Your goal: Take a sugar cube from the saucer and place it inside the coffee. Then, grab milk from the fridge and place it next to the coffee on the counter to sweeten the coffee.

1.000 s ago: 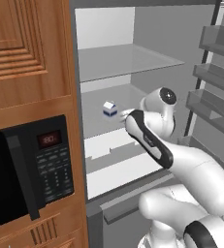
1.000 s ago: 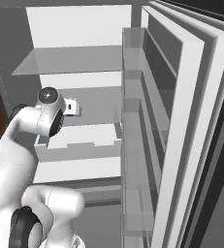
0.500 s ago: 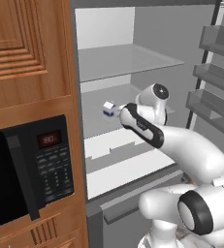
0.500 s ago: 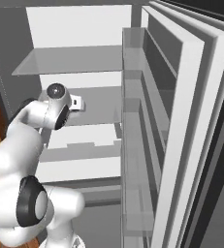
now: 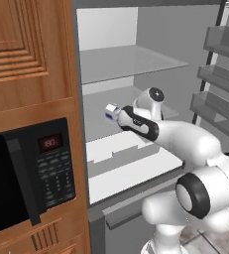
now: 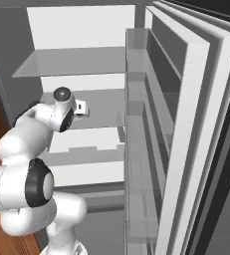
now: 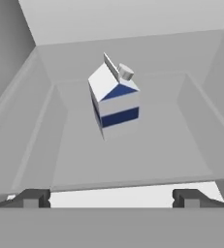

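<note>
Fridge (image 5: 150,64) open, door racks swung to the right. Arm extended into the middle compartment, above the pale lower drawer (image 5: 121,149). Milk (image 7: 114,98) standing upright on the grey middle shelf (image 7: 133,155), cap and gable ridge on top, blue band around the lower body. Seen in the left base view as a small white-and-blue carton (image 5: 111,112) just beyond the dark wrist. Gripper (image 7: 111,197) aimed at the carton from in front and slightly above, fingertips (image 7: 32,198) spread wide apart, nothing between them, no contact with the carton. Carton centred between the two tips in the hand view, well clear of the shelf's side walls. In the right base view, gripper (image 6: 81,109) reaching past the white elbow toward the fridge's back wall. Black microwave (image 5: 27,173) set in brown wooden cabinetry left of the fridge.
</note>
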Controlling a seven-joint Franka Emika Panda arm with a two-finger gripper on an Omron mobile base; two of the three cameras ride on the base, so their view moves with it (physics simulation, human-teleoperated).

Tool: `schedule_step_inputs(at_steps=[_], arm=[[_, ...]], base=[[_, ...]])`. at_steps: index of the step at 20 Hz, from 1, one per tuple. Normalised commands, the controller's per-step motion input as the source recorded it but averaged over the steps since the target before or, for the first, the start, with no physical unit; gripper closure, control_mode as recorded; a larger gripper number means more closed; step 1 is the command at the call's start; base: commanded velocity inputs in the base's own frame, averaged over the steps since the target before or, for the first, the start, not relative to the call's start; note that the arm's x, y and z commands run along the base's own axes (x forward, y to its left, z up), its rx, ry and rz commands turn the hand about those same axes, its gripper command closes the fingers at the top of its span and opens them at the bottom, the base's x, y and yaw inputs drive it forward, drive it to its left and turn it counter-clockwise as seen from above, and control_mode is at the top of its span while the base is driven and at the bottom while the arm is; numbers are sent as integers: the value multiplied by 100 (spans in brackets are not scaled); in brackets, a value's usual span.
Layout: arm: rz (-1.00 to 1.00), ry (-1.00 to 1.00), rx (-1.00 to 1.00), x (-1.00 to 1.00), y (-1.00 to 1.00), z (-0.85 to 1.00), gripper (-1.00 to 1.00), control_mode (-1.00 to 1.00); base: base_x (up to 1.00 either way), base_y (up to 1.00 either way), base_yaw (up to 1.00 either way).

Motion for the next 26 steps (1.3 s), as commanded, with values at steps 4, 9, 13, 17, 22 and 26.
schedule_step_inputs(at_steps=[4,9,13,17,22,26], arm=[[0,1,0,31,2,-19,-100,-100],[0,0,0,25,1,-10,-100,-100],[0,0,0,19,6,-6,-100,-100],[0,0,0,20,15,-6,-100,-100],[0,0,0,21,10,-2,-100,-100],[0,0,0,27,3,-3,-100,-100]], base=[[0,0,0],[0,0,0],[0,0,0],[0,0,0],[0,0,0],[0,0,0]])
